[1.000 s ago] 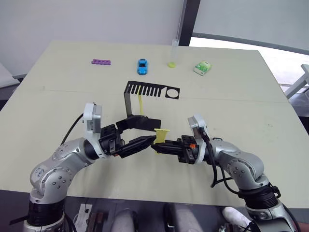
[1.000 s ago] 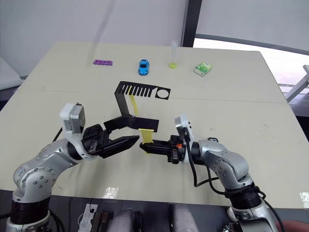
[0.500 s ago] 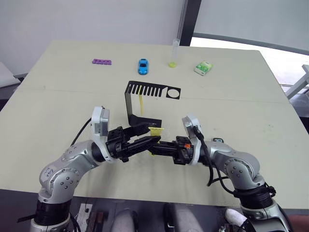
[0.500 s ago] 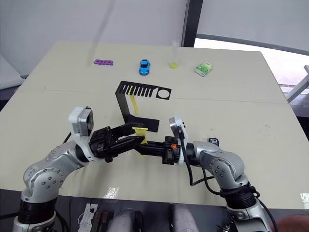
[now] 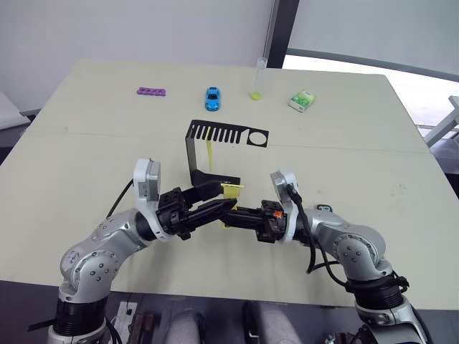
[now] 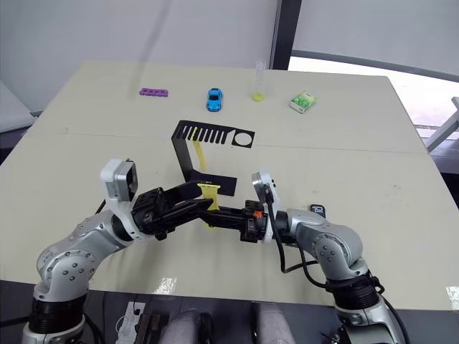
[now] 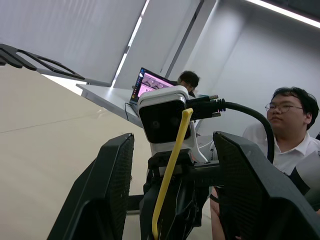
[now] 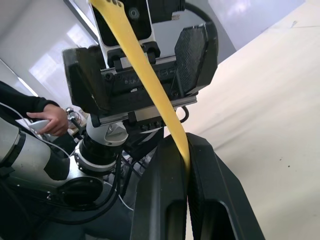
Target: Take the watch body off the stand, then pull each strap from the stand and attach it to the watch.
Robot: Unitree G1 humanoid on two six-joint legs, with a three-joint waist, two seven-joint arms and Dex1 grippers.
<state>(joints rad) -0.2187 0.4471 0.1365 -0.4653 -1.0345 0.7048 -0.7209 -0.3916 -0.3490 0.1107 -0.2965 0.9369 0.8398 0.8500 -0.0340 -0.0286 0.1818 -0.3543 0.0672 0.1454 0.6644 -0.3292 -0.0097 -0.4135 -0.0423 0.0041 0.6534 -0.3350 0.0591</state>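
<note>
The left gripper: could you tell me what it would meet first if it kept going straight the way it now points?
Probably the yellow strap, pinched upright in the right gripper. The left gripper faces it with fingers spread to either side, so the strap and then the right gripper's fingers come first, though depth is hard to judge.

Head stereo pair looking down over the table (image 5: 86,143), wrist cameras facing each other closely, sharing the yellow strap (image 8: 145,80).

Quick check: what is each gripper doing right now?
Left gripper: open, fingers on either side of the yellow strap, not pinching it.
Right gripper: shut on the yellow strap.
</note>
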